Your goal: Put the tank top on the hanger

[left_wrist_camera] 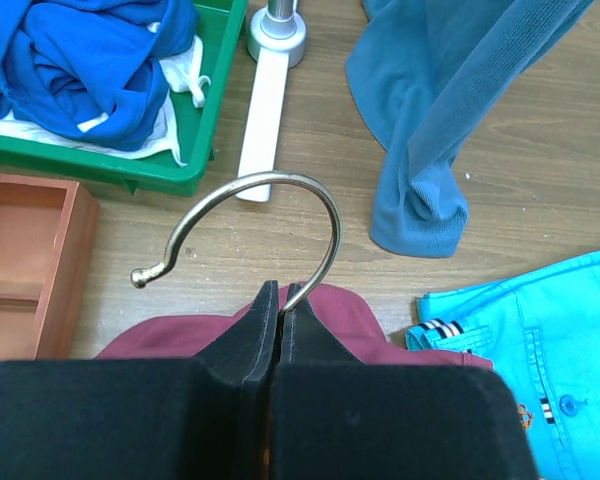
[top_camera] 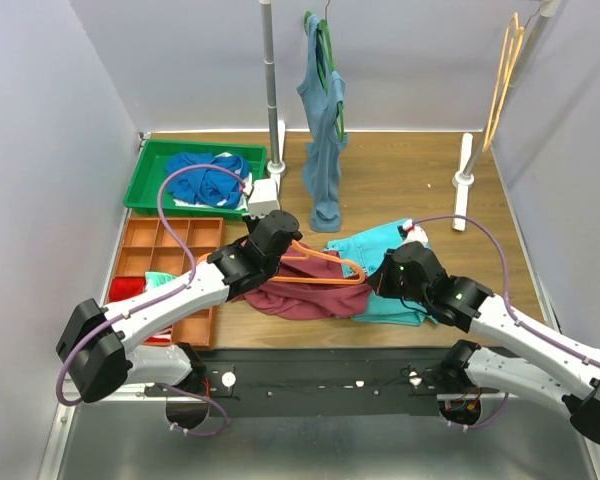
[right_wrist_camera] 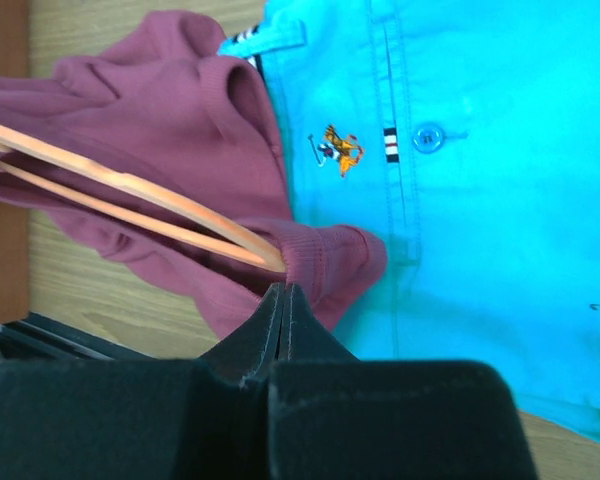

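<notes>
Maroon sleeveless fabric tank top lies crumpled on the wooden table, at 6 o'clock of the tabletop in my top view, between both arms. Bright orange thin plastic hanger lies across it, with one arm end tucked into the fabric. Its metal hook curls just past the left fingertips.

Left gripper: fingers pressed together, pinching the hook's shank right above the maroon cloth.

Right gripper: also clamped tight, tips nipping the tank top's ribbed hem where the hanger's arm end enters it.

Turquoise pair of shorts lies flat at 3 o'clock of the tank top, touching it, with the maroon edge overlapping it. Green plastic tray holding blue cloth sits at 10 o'clock. Grey-blue knit top hangs at 12 o'clock, its hem reaching the table.
</notes>
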Robot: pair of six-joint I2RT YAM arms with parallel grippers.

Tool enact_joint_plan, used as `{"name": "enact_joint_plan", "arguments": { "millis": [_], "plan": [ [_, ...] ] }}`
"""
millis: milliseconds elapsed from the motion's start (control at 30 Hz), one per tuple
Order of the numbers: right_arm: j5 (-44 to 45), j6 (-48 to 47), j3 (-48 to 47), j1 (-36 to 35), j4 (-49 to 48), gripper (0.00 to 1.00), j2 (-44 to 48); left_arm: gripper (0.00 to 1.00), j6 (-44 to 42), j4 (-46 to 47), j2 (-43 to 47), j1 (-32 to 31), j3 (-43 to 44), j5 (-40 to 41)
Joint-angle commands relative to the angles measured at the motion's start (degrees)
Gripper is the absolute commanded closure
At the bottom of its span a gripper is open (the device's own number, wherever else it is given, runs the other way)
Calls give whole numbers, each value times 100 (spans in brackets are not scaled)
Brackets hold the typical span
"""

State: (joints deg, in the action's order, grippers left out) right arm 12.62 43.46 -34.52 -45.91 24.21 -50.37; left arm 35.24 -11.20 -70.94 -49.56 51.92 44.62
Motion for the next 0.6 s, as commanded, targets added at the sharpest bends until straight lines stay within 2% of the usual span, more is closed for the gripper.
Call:
{"name": "enact_joint_plan", "arguments": {
  "millis": [0, 300, 567],
  "plan": [
    [153, -48, -414, 3, 348, 99, -25, 100, 352, 39, -34, 43, -173, 222],
    [13, -400, -1459, 12, 656, 99, -491, 100, 299, 83, -131, 34, -103, 214],
    [-84, -883, -2383, 12, 481, 99, -1808, 100, 246, 57, 53, 43, -156, 187]
  ]
}}
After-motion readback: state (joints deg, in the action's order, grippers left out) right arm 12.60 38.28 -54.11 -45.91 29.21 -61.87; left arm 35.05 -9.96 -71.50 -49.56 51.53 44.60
